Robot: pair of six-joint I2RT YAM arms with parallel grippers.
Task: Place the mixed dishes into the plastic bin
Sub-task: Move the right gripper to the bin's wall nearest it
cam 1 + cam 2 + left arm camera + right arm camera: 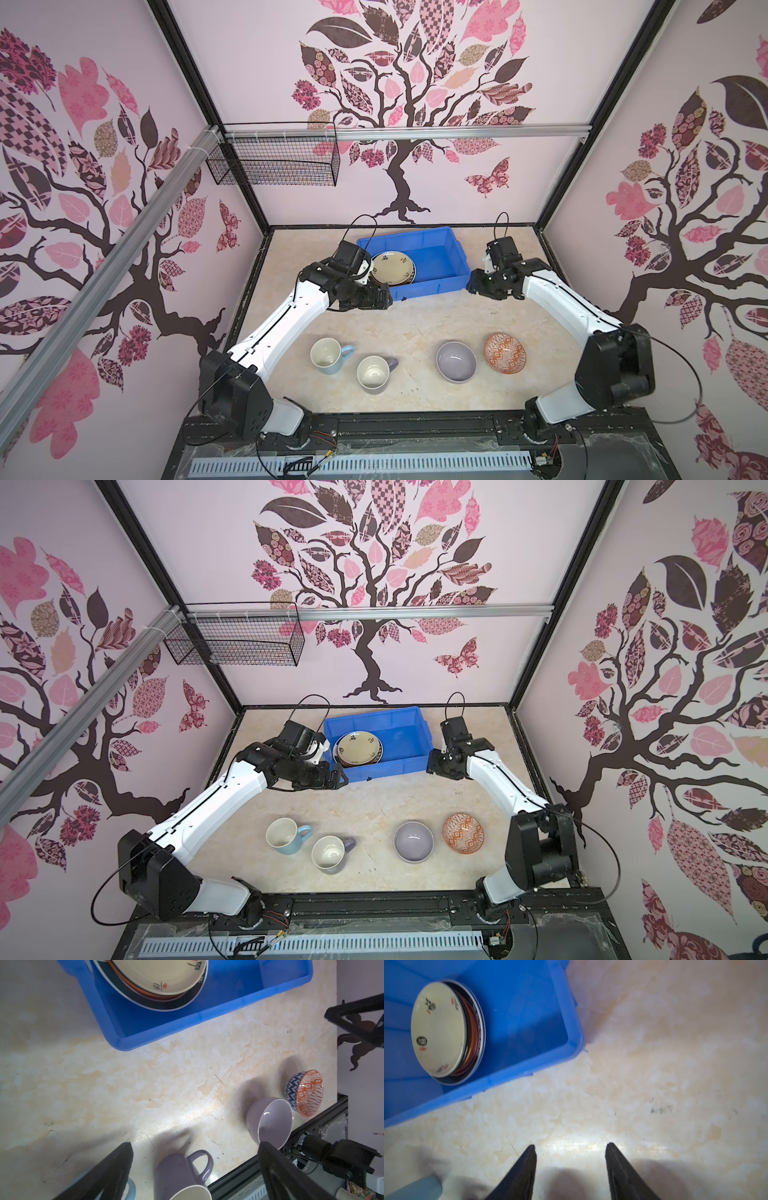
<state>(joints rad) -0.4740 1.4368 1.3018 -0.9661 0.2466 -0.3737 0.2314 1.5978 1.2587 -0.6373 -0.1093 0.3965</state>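
- The blue plastic bin (432,286) already holds a stack of plates (392,268), with a cream plate on top. The stack sits at the bin's left end and the right end is bare.
- Four dishes are still on the table, all on the robot's side of the bin and well apart from it. The light-blue mug (328,355) and lavender mug (374,374) lie off the bin's left half. The lavender bowl (456,361) and orange-white patterned bowl (505,351) lie off its right half.
- The left gripper (195,1146) hovers just outside the bin's near-left corner. Its fingers are spread wide and hold nothing.
- The right gripper (571,1146) hangs just off the bin's near-right corner. Its jaws are apart, with only bare table between them.
- Key relation: in the left wrist view the lavender mug (182,1176) lies ahead of the left gripper, in line with the gap between its fingers. It stands upright, mouth up, with its handle pointing towards the bowls.
- Judgement: the left arm is the nearer one for both mugs and the right arm for both bowls. The next reach goes away from the bin, towards the robot's base.
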